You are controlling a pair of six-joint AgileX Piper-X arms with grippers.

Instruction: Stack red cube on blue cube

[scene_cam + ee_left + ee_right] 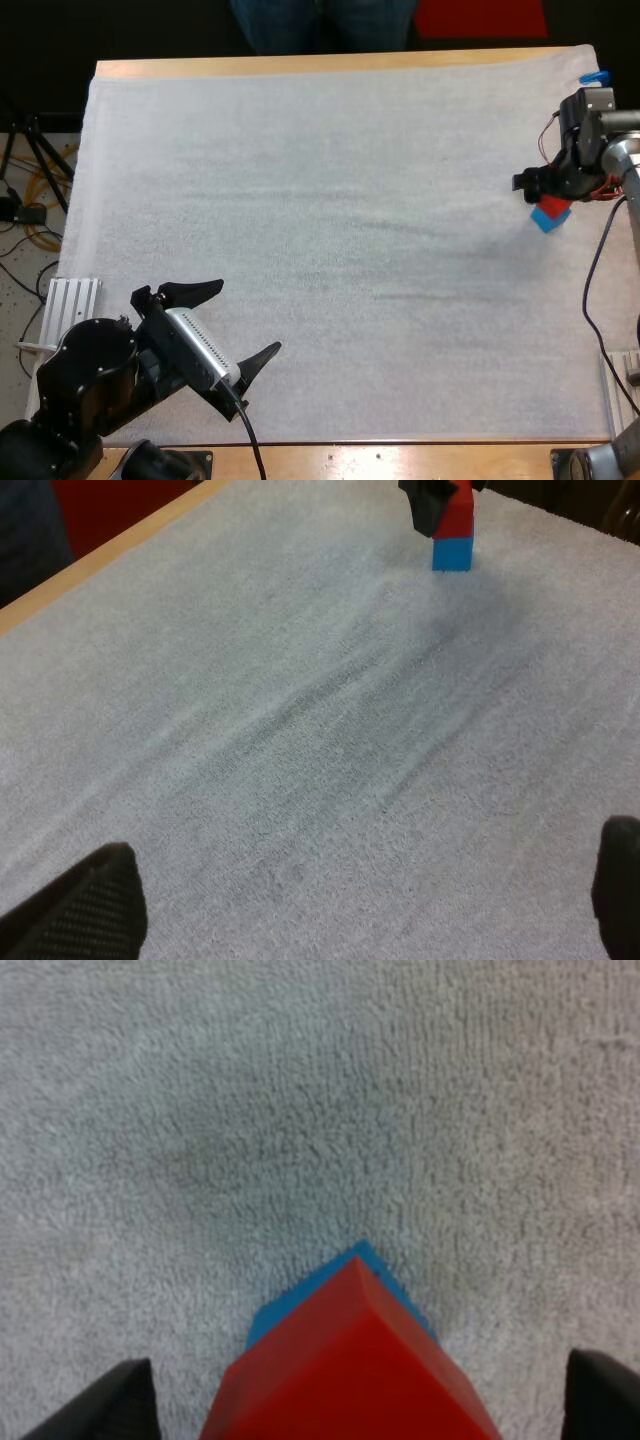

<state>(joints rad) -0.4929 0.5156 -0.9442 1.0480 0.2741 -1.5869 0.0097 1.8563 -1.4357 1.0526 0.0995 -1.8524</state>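
Observation:
The red cube (350,1370) sits on top of the blue cube (330,1285), edges nearly lined up, near the mat's right edge. In the high view the red cube (556,206) and blue cube (547,221) lie just under my right gripper (545,188). That gripper is open, its fingers (115,1400) standing apart on either side of the red cube and clear of it. From the left wrist view the stack, red cube (455,515) over blue cube (453,553), stands far off with the right gripper at its top. My left gripper (243,318) hovers open over the mat's near left part.
The white mat (330,230) covers the table. A person's legs (320,22) stand beyond the far edge. A white ribbed block (72,303) lies at the mat's left border beside my left arm.

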